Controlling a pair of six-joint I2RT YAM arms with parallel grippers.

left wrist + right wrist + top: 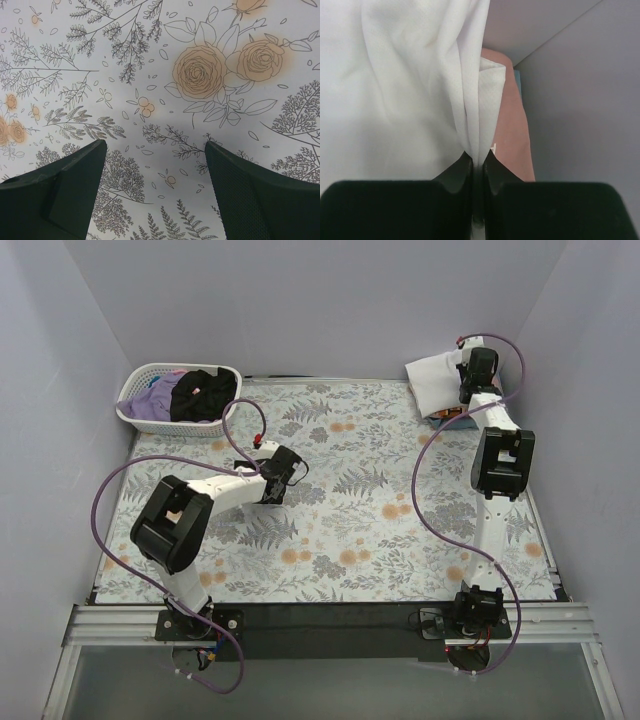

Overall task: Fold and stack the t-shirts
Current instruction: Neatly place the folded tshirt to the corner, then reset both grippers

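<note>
Floral-clothed desk [340, 490] carries the white t-shirt [432, 380] at its far right corner, over a pink tee [512, 125], probably the stack. Right fingers [457, 175] clamp its fold, likely for placing; left fingers [65, 200] apart, empty.

Pale lilac-grey walls [330, 300] on three sides. Floral cloth [340, 530] spread flat below, grey ferns and orange roses on white. Metal rail [110, 625] along the near edge. Soft, even light.
</note>
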